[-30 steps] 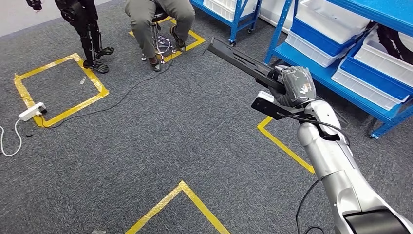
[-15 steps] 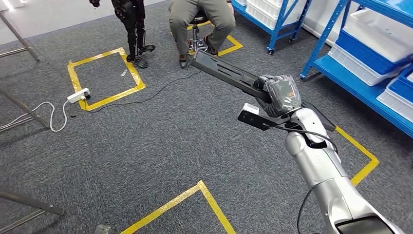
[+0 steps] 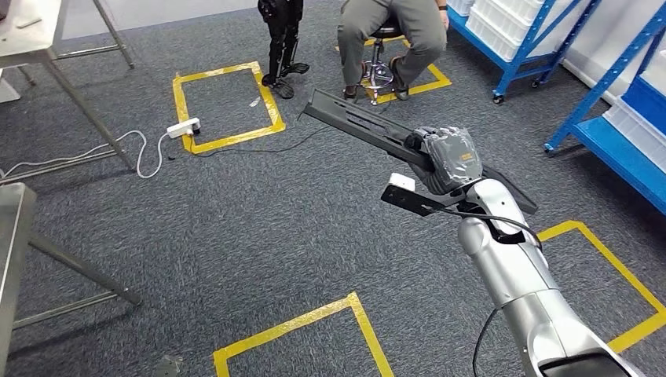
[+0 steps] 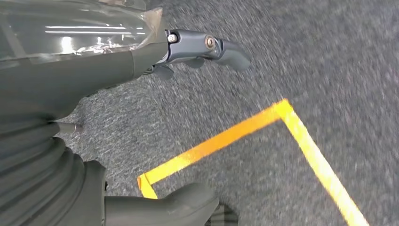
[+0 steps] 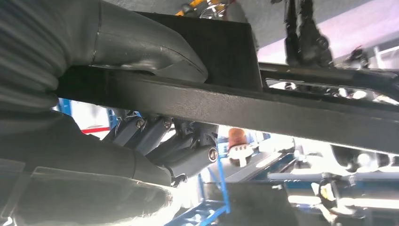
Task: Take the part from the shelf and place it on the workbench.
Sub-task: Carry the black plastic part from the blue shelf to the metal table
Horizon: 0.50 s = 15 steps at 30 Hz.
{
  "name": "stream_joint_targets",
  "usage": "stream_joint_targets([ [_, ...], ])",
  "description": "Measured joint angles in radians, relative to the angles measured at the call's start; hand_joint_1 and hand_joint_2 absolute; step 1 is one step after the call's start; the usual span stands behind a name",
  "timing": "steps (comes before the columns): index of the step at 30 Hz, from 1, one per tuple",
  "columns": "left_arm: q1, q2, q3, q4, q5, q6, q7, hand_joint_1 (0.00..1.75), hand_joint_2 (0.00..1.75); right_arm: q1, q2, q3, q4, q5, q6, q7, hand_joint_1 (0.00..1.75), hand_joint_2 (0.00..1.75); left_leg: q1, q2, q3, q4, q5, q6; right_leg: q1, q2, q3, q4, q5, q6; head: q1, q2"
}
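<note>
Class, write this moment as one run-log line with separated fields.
stage: carrying | right hand: grips long black part | left hand: holds nothing, above carpet | part: off the blue shelf, not yet on workbench

A grey carpeted floor (image 3: pixel 259 228) is seen across the head view, marked with squares of yellow tape (image 3: pixel 224 106). Just beside the far square's near left corner a white power strip (image 3: pixel 182 126) is laid, with a white cable (image 3: pixel 102 153) trailed from it toward a metal worktop (image 3: pixel 27 31). A stool (image 3: pixel 381 75) with a seated person (image 3: pixel 393 31) is set to the right of that square, and blue shelving (image 3: pixel 612 118) is stood at the floor's right side.
</note>
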Motion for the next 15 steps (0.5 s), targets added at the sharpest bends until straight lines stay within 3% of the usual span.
stream_joint_targets([
  [1, 0.000, 0.001, 0.000, 0.000, 0.000, 0.001, -0.001, 0.00, 1.75, 0.007, -0.005, 0.000, 0.001, -0.002, 0.000, -0.001, 1.75, 1.75, 0.000, -0.014, -0.001, 0.000, 0.001, 0.001, -0.003, 0.005, -0.021, 0.043, -0.011, 0.004, 0.000, 0.000],
  [2, 0.001, 0.001, 0.000, 0.000, 0.000, 0.002, -0.001, 0.00, 1.75, 0.013, -0.008, 0.000, 0.002, -0.003, 0.000, -0.002, 1.75, 1.75, 0.000, -0.029, -0.002, 0.000, 0.003, 0.000, -0.007, 0.008, -0.022, 0.047, -0.006, 0.011, 0.000, 0.000],
  [4, 0.002, 0.002, 0.000, 0.000, 0.004, 0.003, -0.003, 0.00, 1.75, 0.018, -0.012, 0.000, 0.002, -0.006, 0.000, -0.008, 1.75, 1.75, 0.001, -0.056, -0.003, 0.001, 0.006, -0.004, -0.017, 0.022, 0.027, -0.057, 0.042, 0.030, 0.000, 0.000],
  [6, 0.001, 0.003, 0.001, 0.000, 0.010, 0.004, -0.008, 0.00, 1.75, 0.013, -0.011, 0.002, 0.004, -0.008, 0.000, -0.015, 1.75, 1.75, 0.001, -0.076, -0.007, 0.003, 0.010, -0.013, -0.026, 0.061, 0.087, -0.185, 0.086, 0.041, -0.001, 0.000],
  [8, 0.002, 0.004, 0.003, -0.001, 0.014, 0.004, -0.013, 0.00, 1.75, 0.007, -0.008, 0.006, 0.007, -0.009, 0.001, -0.018, 1.75, 1.75, 0.000, -0.094, -0.015, 0.001, 0.016, -0.026, -0.023, 0.075, 0.106, -0.226, 0.099, 0.037, -0.002, 0.000],
  [10, 0.008, 0.004, 0.003, -0.001, 0.016, 0.006, -0.014, 0.00, 1.75, 0.004, -0.003, 0.010, 0.012, -0.010, 0.003, -0.019, 1.75, 1.75, 0.003, -0.103, -0.023, -0.002, 0.023, -0.038, -0.022, 0.053, 0.105, -0.226, 0.105, 0.026, -0.003, 0.000],
  [12, 0.013, 0.003, 0.003, -0.001, 0.016, 0.010, -0.016, 0.00, 1.75, -0.002, 0.004, 0.012, 0.016, -0.011, 0.003, -0.021, 1.75, 1.75, 0.002, -0.063, -0.039, 0.028, 0.001, -0.045, -0.026, 0.033, 0.104, -0.229, 0.112, 0.011, -0.006, 0.000],
  [14, 0.014, 0.003, 0.004, -0.001, 0.016, 0.015, -0.016, 0.00, 1.75, -0.006, 0.008, 0.013, 0.022, -0.013, 0.003, -0.025, 1.75, 1.75, -0.001, -0.008, -0.085, 0.136, -0.063, -0.047, -0.020, 0.010, 0.102, -0.230, 0.115, 0.000, -0.011, 0.000],
  [15, 0.014, 0.003, 0.004, -0.001, 0.016, 0.017, -0.016, 0.00, 1.75, -0.007, 0.008, 0.014, 0.025, -0.014, 0.003, -0.027, 1.75, 1.75, -0.001, 0.004, -0.115, 0.206, -0.097, -0.048, -0.015, -0.003, 0.102, -0.230, 0.115, -0.004, -0.013, 0.000],
])
